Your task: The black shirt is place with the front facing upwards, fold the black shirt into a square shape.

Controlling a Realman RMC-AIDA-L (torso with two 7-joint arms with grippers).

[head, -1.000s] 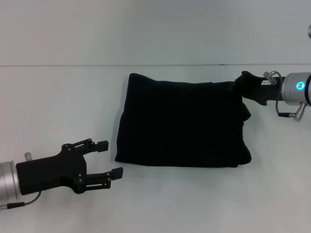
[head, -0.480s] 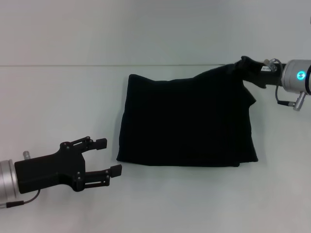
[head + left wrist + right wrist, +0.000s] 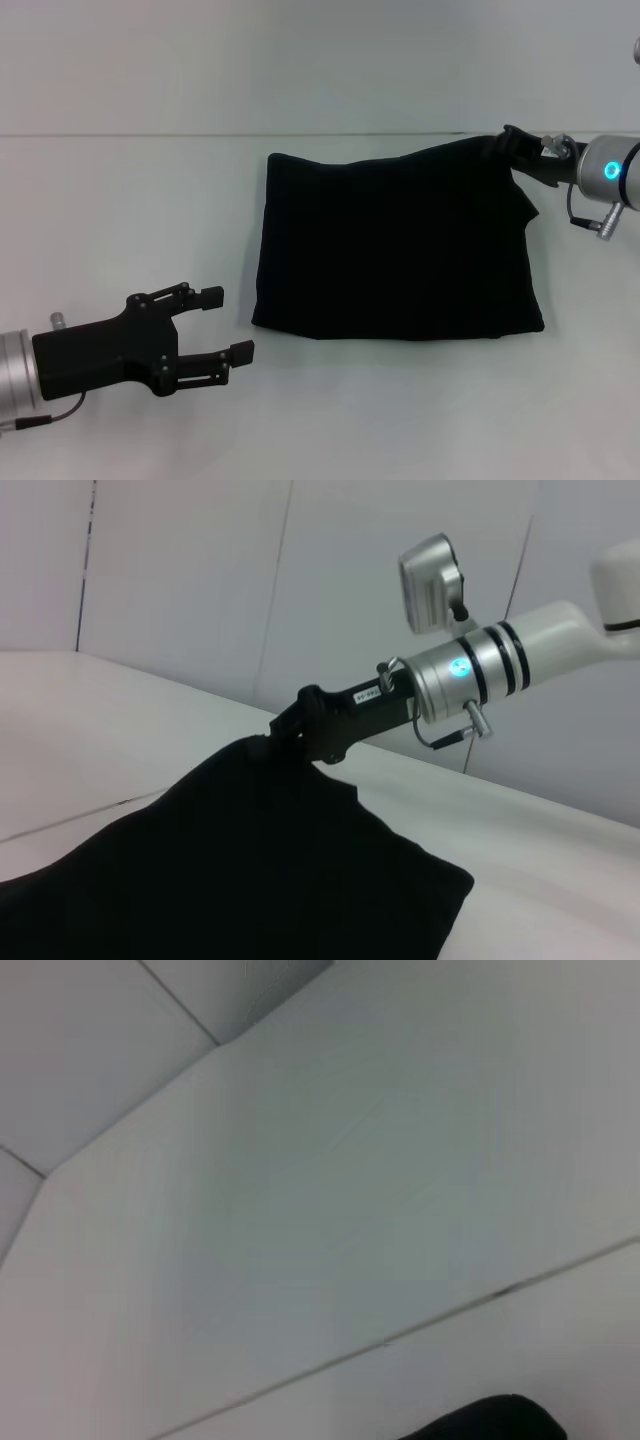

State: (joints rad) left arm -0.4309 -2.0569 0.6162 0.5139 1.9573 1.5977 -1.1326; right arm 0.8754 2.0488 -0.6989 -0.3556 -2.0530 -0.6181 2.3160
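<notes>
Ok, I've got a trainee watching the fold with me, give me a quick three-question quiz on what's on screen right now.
1. True or false: the left gripper is holding the black shirt.
2. Multiple choice: which part of the shirt does the right gripper hold? A) the near edge, B) the far corner on the robot's right, C) the middle of the cloth.
3. Short answer: is the white lettering on the shirt visible in the head view?

Key
1. False. It hovers open, apart from the shirt, near its near corner on the robot's left.
2. B. That corner is lifted off the white table, as the left wrist view also shows.
3. No, only plain black cloth shows.
</notes>
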